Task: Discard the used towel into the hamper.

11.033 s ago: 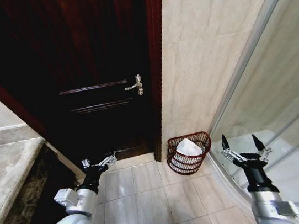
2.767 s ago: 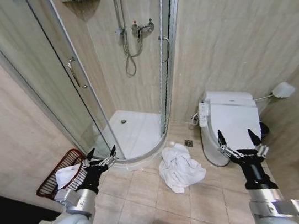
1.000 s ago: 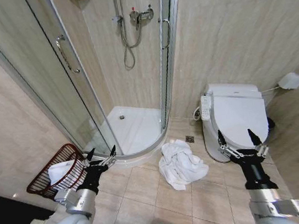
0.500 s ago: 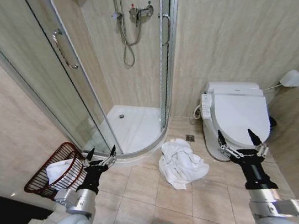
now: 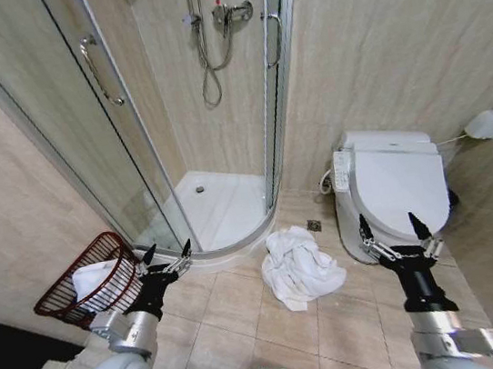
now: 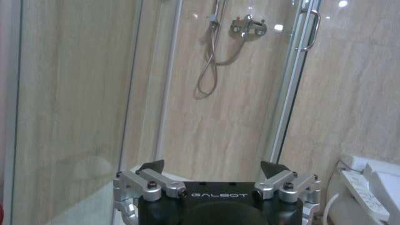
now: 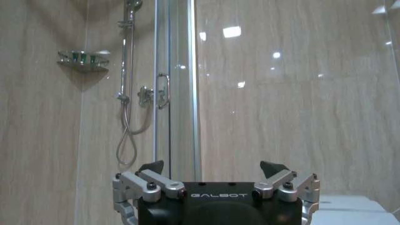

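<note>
A tiled bathroom is seen from above, looking forward and down. Nearest, at the lower left, the left gripper [image 5: 164, 253] is raised on its white arm with its two dark fingers spread wide and nothing held between them. At the lower right, the right gripper [image 5: 393, 231] is raised in the same way, fingers spread apart and empty. Both grippers are held above the beige floor tiles [image 5: 238, 323].

Between the two grippers, slightly farther off, a crumpled white towel [image 5: 299, 267] is lying in a heap on the floor, just in front of the curved edge of the shower tray [image 5: 216, 209]. A small floor drain [image 5: 313, 226] is set just beyond the towel.

To the left, beside the left gripper, the hamper [image 5: 84, 282] is found: a dark red-brown openwork wire basket, standing on the floor against the wall and the shower's glass. A white cloth [image 5: 96, 277] is already lying inside it. The hamper and the floor towel are well apart.

To the right, beyond the right gripper, a white toilet [image 5: 394, 191] is placed with its lid closed.

Farthest away, a glass corner shower enclosure [image 5: 123, 119] is seen, with a hose and mixer tap [image 5: 231, 10] mounted on the marbled wall.
</note>
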`<state>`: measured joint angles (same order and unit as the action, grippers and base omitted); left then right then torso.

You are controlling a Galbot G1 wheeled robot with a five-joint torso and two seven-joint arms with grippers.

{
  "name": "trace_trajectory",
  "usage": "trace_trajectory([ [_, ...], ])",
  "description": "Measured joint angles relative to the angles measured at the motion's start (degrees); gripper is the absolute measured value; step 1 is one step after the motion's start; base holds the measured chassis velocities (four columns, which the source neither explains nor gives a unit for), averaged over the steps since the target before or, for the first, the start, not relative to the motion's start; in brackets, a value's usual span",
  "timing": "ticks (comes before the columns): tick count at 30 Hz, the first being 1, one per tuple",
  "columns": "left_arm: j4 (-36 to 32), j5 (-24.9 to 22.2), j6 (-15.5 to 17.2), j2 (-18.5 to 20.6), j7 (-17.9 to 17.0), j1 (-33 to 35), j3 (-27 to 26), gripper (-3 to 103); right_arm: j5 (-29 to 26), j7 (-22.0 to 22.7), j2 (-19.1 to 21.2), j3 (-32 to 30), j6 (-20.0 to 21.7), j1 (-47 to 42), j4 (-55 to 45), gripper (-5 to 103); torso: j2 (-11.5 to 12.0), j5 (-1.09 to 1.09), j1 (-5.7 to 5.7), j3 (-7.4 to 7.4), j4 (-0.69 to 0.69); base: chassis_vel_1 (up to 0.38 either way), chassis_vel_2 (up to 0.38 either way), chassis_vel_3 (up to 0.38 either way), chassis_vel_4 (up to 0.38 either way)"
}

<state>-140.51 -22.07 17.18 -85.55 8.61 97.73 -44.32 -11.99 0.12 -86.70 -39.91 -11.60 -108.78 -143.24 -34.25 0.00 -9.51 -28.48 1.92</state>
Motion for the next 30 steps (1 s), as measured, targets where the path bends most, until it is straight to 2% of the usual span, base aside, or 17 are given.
trace_trajectory([
  [30, 0.0, 0.0, 0.0, 0.0, 0.0, 0.0, 0.0, 100, 0.0, 0.0, 0.0, 0.0, 0.0, 0.0, 0.0, 100, 7.13, 0.0, 2.91, 4.21, 0.0, 0.0, 0.0, 0.0, 0.0],
])
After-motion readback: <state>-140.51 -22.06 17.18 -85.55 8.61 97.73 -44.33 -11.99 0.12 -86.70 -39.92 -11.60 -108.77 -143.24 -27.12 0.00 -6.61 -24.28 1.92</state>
